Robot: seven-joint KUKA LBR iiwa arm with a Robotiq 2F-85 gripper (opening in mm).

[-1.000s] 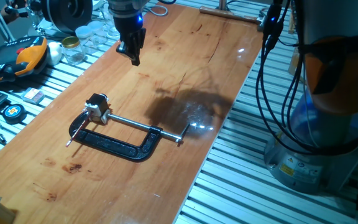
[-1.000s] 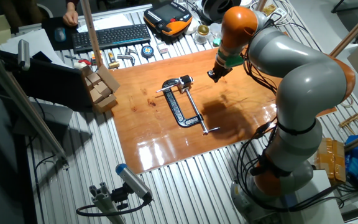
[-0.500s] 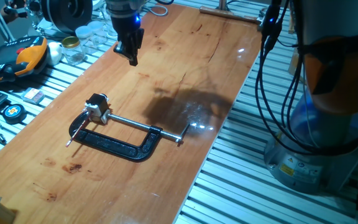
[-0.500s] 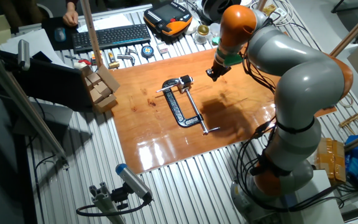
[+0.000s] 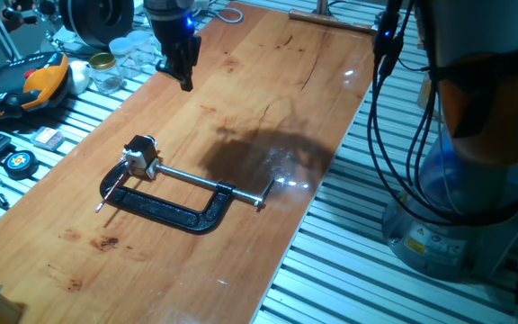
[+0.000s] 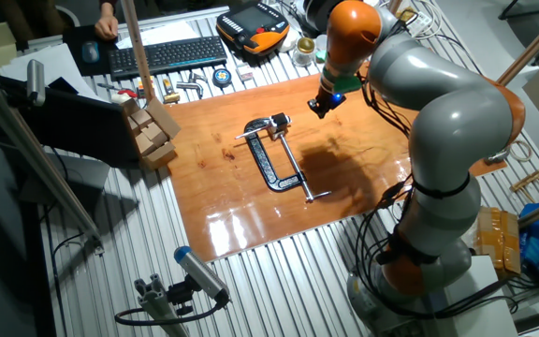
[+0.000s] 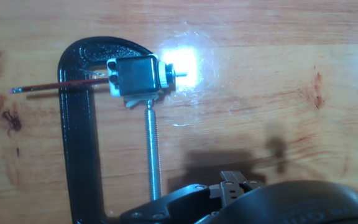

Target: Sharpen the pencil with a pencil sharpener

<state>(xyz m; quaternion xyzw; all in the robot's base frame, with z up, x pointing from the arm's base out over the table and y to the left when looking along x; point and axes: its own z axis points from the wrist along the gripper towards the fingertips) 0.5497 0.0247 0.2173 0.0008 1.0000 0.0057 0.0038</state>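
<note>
The pencil sharpener (image 5: 140,155) (image 6: 279,122) (image 7: 138,76), a small block with a black top and silver base, sits pinched in the jaw of a black C-clamp (image 5: 165,205) (image 6: 271,164) (image 7: 79,143) lying flat on the wooden table (image 5: 268,81). The pencil (image 5: 109,190) (image 6: 249,136) (image 7: 61,85), thin and dark with a pale tip, lies with one end in the sharpener and crosses the clamp's frame. My gripper (image 5: 185,83) (image 6: 315,109) hangs above the board's far left part, well away from the clamp. Its fingers look pressed together, with nothing held.
The clamp's silver screw rod (image 5: 200,178) (image 7: 152,155) runs across the board. Glass jars (image 5: 106,70), an orange-black pendant (image 5: 34,81) and a tape measure (image 5: 18,162) lie left of the board. A keyboard (image 6: 162,54) and cardboard blocks (image 6: 152,131) stand beyond. Cables (image 5: 394,108) hang at right.
My gripper has drifted left and toward the board's far edge, moving farther from the clamp. The clamp, sharpener and pencil have stayed put.
</note>
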